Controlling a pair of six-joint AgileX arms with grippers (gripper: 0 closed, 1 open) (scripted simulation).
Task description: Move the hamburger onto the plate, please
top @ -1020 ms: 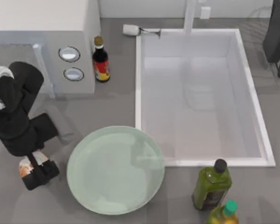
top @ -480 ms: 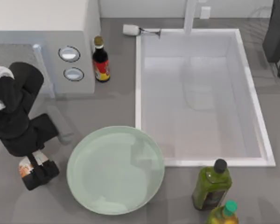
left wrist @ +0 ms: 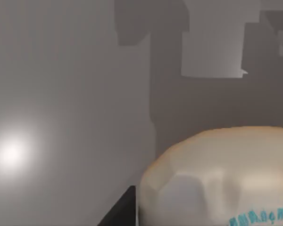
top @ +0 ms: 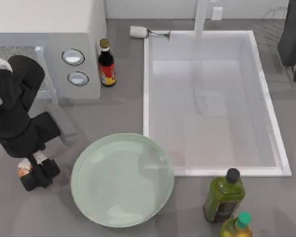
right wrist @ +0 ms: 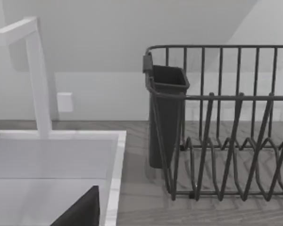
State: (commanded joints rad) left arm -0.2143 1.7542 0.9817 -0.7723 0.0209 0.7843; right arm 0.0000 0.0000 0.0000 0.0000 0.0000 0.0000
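Observation:
The hamburger (top: 23, 170), a small cream lump with orange-red patches, is near the table's left edge, held between the dark fingers of my left gripper (top: 33, 171). In the left wrist view the hamburger (left wrist: 217, 179) looms large and cream-coloured beside one dark finger (left wrist: 119, 213). The plate (top: 122, 180), a large pale mint-green dish, lies on the counter just right of the gripper, apart from it. My right arm (top: 292, 34) is out of the top view.
A white sink (top: 146, 98) lies behind and to the right of the plate. A dark sauce bottle (top: 106, 63) stands beside a white appliance (top: 44, 29). Two green oil bottles (top: 225, 195) stand front right. A dish rack (right wrist: 226, 141) is by the right arm.
My left gripper has shifted slightly left and toward the back of the table, and the hamburger has moved along with it. The right arm has stayed still.

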